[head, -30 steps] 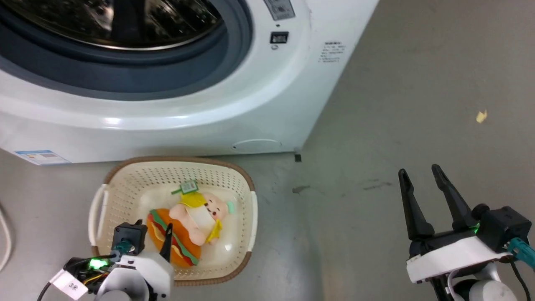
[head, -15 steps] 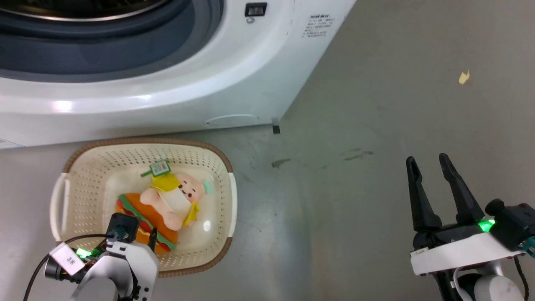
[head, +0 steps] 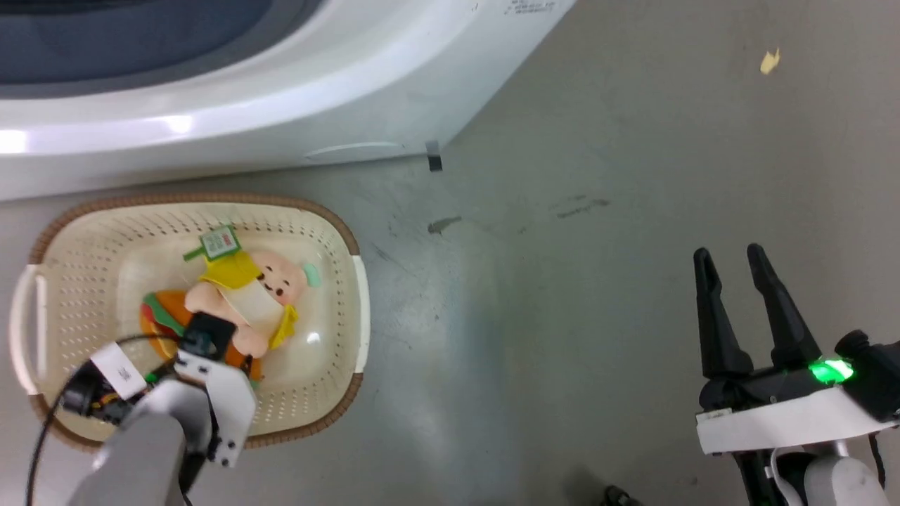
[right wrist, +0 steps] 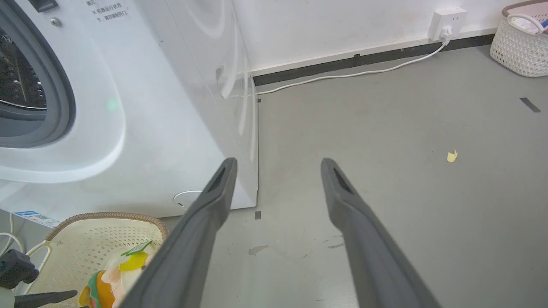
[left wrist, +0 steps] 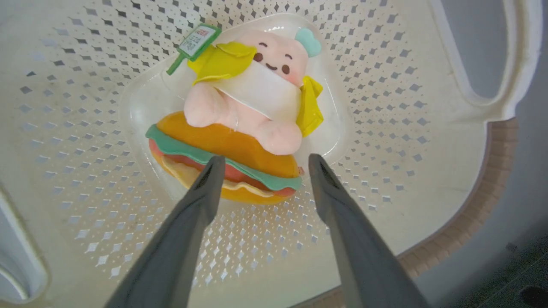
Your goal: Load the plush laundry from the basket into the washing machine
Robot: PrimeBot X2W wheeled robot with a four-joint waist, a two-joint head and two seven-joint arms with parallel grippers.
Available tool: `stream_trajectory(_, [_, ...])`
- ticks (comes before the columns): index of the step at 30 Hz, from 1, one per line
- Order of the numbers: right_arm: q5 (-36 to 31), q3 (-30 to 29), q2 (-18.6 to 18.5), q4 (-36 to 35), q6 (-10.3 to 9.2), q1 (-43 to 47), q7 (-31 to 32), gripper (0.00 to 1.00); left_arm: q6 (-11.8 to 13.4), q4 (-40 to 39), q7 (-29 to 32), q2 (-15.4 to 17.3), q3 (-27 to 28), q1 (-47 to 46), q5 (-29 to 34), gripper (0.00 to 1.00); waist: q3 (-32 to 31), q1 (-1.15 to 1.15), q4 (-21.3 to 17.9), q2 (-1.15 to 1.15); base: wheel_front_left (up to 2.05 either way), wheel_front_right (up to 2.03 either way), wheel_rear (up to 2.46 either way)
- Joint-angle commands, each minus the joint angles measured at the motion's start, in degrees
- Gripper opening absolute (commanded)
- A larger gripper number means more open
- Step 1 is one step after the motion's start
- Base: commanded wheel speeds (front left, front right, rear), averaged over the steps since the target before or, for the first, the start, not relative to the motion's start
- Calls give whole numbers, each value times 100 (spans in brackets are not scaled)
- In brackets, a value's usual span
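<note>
The plush laundry lies on the floor of the cream basket, a pink-faced doll in a yellow jacket on an orange-and-green hamburger cushion. My left gripper reaches down into the basket at the cushion's near edge. In the left wrist view the left gripper is open, its fingertips straddling the near rim of the plush laundry inside the basket, not closed on it. My right gripper hangs open and empty over bare floor. The washing machine stands just behind the basket, its grey ring and steel drum showing in the right wrist view.
A yellow scrap lies on the grey floor to the right. A black tape mark sits at the washer's corner. In the right wrist view a white cable runs along the wall to a socket, and a white woven basket stands far right.
The head camera has tilted down, shifting the whole picture. My left gripper has gone lower and further into the basket, up to the hamburger cushion. The right gripper stays open and has moved a little lower.
</note>
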Motion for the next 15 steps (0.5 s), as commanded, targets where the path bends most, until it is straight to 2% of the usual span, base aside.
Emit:
stream_trajectory(1, [97, 25, -1, -55, -3, -157, -74, 100, -39, 171, 66, 122, -63, -272, -112, 100, 177, -1, -68, 0, 0, 0, 0])
stream_trajectory(15, [468, 36, -1, -228, -3, -197, -242, 100, -127, 905, 372, 579, -1090, -1191, -366, 100, 943, -1, -302, 0, 3, 3, 3])
